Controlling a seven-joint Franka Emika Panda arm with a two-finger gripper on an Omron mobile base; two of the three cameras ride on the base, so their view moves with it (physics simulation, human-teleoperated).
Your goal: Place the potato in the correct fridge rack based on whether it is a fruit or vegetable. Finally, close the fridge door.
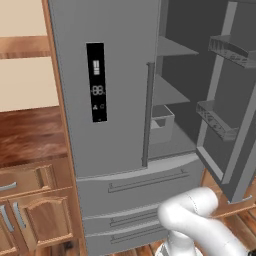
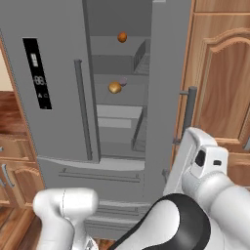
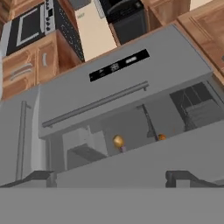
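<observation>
Pincer [image 3: 112,177] agape, aimed sideways at outside of open fridge door

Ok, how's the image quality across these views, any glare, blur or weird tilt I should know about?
Left base view: flat, even rendered light, no glare, soft shading inside the fridge. Right base view: the potato is small but distinct, with a darker orange-brown item on the shelf above. Hand view: the picture is rolled, so the fridge lies slanted, and detail is coarse.
</observation>
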